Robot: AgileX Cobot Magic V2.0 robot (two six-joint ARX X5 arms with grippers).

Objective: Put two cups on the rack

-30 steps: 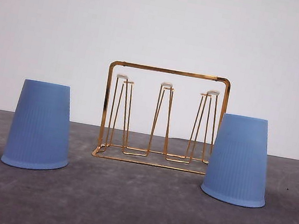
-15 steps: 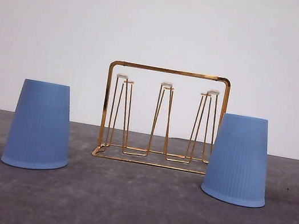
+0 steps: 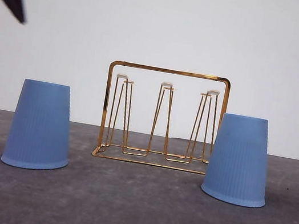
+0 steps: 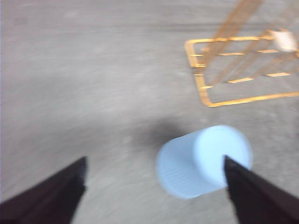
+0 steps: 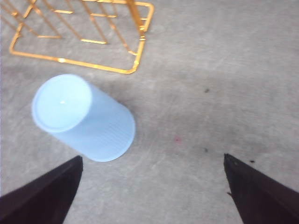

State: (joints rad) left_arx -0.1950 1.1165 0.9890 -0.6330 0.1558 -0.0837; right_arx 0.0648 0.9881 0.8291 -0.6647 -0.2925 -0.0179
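1. front view: two light blue cups sit upside down on the grey table [image 3: 131,213], left cup [image 3: 40,126] and right cup [image 3: 239,160], with the gold wire rack [image 3: 162,117] between them and set a bit further back. neither cup touches the rack.
2. left gripper [image 4: 154,186] is up high, jaws spread wide, nothing held. left wrist view (blurred) puts the left cup [image 4: 203,161] below it, off toward one finger rather than centred in the gap.
3. right gripper [image 5: 152,186] is likewise high, jaws wide apart and empty. right cup [image 5: 83,116] lies off toward one finger, rack corner [image 5: 126,56] just beyond it.
4. each arm has its own nearer cup: left arm to left cup, right arm to right cup. both cups' long axes are vertical, closed bases up, flared rims on the table.
5. cups look like ribbed, tapered, thin plastic; i'd judge they flex under a hard squeeze.
6. rack prongs are upright with white caps, all free. nothing placed yet.
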